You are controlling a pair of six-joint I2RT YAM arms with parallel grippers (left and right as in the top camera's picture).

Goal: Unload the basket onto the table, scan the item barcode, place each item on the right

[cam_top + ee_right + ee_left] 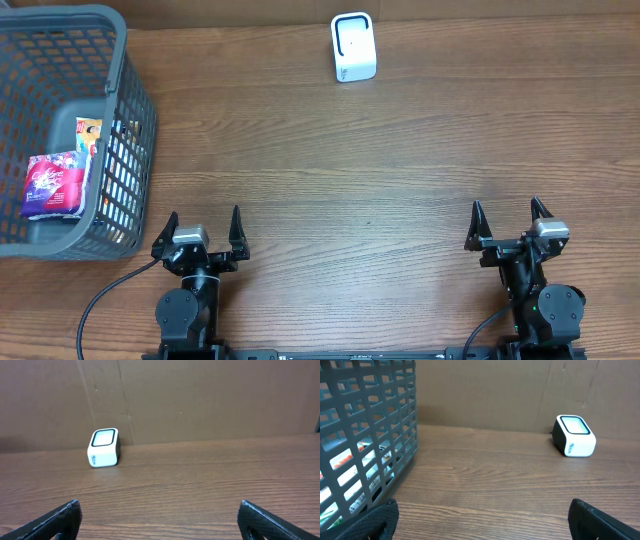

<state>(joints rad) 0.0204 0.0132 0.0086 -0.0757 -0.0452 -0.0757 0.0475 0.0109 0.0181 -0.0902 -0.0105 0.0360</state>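
Both left gripper (204, 214) and right gripper (506, 204) gape wide, empty.

Basket (130, 90): grey, open grid lattice. Purple packet (55, 188): white and pink print. Second packet (88, 137): pale, red and yellow print. Barcode scanner (353, 47): white body, black face trim, pale window. Table (380, 180): brown wood grain. Cardboard backdrop (200, 395): plain brown.

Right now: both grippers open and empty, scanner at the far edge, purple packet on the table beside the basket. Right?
Not quite. The purple packet lies inside the basket, not on the table beside it; the overhead view shows this. The rest holds: left gripper and right gripper open and empty, scanner at the far edge.
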